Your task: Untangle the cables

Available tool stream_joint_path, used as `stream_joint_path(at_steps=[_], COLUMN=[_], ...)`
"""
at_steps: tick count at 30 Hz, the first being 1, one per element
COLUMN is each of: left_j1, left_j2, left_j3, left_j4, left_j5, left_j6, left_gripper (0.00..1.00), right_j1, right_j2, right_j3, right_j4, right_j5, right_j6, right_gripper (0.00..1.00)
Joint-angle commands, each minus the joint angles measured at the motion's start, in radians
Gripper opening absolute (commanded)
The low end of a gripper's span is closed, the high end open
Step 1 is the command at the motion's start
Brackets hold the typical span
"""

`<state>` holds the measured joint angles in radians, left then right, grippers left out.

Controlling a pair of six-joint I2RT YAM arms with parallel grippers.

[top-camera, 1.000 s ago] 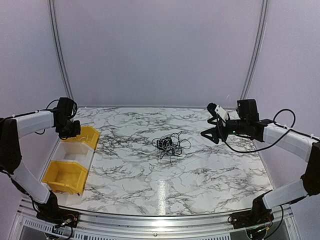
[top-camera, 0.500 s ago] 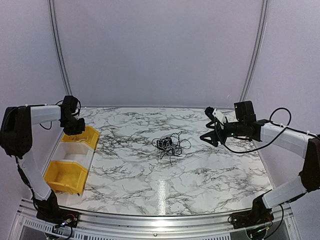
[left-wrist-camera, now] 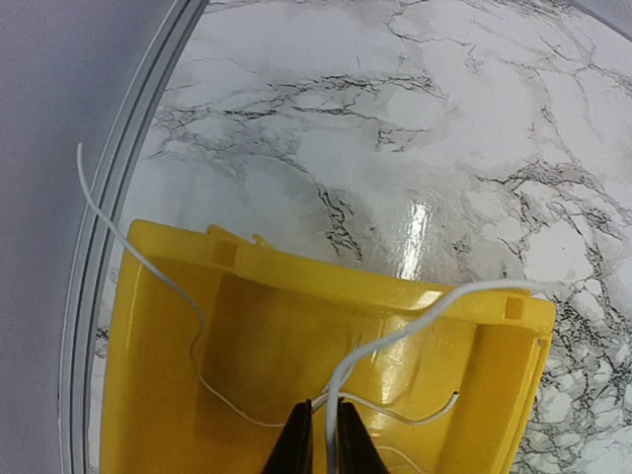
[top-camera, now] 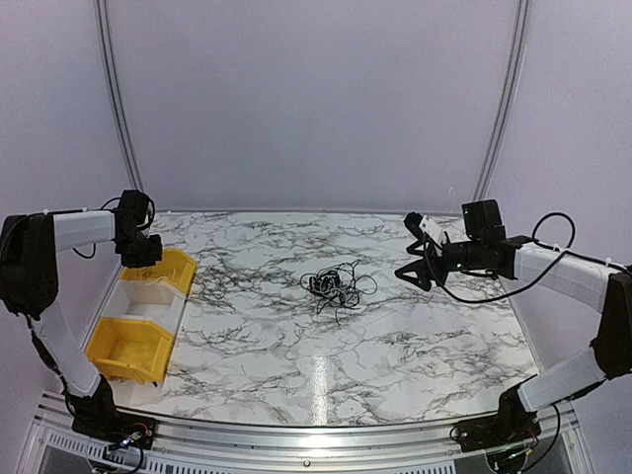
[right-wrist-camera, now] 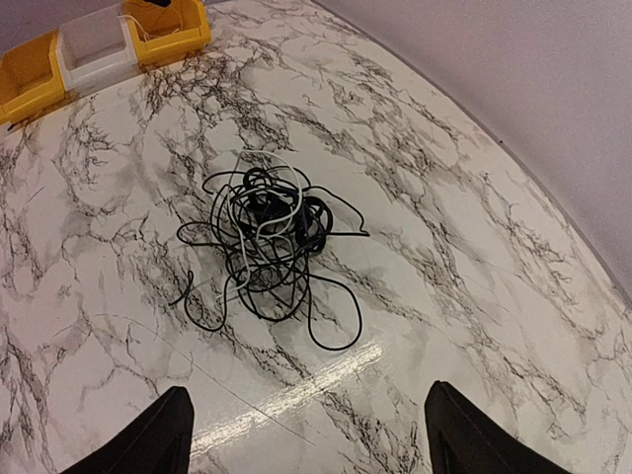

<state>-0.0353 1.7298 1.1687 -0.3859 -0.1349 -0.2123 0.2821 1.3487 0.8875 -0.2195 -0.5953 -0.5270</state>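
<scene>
Cables [top-camera: 338, 286] sit bunched mid tabletop [top-camera: 415, 346]. Right gripper [right-wrist-camera: 308, 395] is wide open and empty, near them. Left gripper [left-wrist-camera: 323, 415] is over the yellow bin [left-wrist-camera: 296, 272], jaws nearly together around a white wire [left-wrist-camera: 415, 316]; can't tell if it's pinched.

The left arm [top-camera: 84, 227] reaches forward with its forearm level, and its left gripper [left-wrist-camera: 323, 413] points down, fingers a slit apart around a thin white wire [left-wrist-camera: 395, 331] that arcs up from the claw. The right arm [top-camera: 558, 272] stretches inward, and its right gripper [right-wrist-camera: 308, 395] tilts downward, jaws spread wide and holding nothing.
</scene>
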Motion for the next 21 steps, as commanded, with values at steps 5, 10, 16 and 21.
stream_joint_path(at_steps=[5,10,16,21], left_j1=[0.007,0.005,0.006,0.006], left_j2=[-0.153,-0.227,-0.281,-0.242], left_j3=[-0.060,-0.078,-0.138,-0.164], left_j4=[-0.012,-0.014,-0.084,-0.087], left_j5=[-0.102,-0.067,-0.035,-0.030], left_j6=[0.007,-0.016,-0.058,-0.048], left_gripper=[0.38,0.47,0.50,0.44], right_j1=[-0.001,-0.001,-0.001,-0.001], right_j2=[-0.011,-0.010,-0.004,0.010], right_j3=[0.034,0.034,0.035,0.039], right_j4=[-0.012,-0.014,-0.014,-0.017], right_j5=[-0.006,-0.008,-0.003,-0.003], right_j6=[-0.015,-0.015,-0.018,-0.021], right_gripper=[0.81,0.81,0.81,0.81])
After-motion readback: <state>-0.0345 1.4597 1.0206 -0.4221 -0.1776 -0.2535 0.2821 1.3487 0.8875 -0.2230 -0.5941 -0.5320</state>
